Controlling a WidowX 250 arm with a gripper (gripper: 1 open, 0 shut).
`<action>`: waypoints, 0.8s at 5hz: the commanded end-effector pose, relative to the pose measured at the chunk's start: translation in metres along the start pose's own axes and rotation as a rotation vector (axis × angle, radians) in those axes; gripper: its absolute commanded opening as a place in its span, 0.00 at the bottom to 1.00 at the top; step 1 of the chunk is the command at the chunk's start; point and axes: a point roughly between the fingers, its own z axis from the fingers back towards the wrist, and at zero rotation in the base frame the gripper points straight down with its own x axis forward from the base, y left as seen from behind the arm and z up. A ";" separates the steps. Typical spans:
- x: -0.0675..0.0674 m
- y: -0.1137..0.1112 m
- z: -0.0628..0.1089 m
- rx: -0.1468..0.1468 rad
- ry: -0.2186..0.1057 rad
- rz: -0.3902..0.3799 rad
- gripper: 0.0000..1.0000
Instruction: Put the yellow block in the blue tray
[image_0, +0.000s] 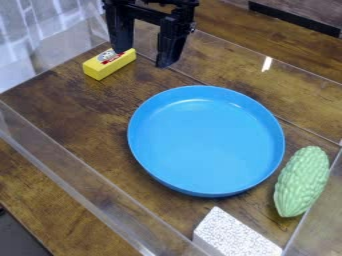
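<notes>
Now the pincer (143, 58) gapes fully, holding 0 things; step 1, reaching the yellow block (110, 64) just beside it, seems in hand. Next: align, lower, close.

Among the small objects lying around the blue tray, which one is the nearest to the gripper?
The yellow block with the red-and-white sticker, close beside the gripper; the green and white objects lie farther off.

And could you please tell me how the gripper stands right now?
Gripper: open, fingers apart beside the yellow block, holding nothing.
</notes>
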 end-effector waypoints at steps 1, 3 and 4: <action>0.006 -0.001 -0.006 0.002 0.014 0.027 1.00; 0.010 0.013 -0.019 0.035 0.028 -0.064 1.00; 0.006 0.012 -0.029 0.038 0.041 -0.103 1.00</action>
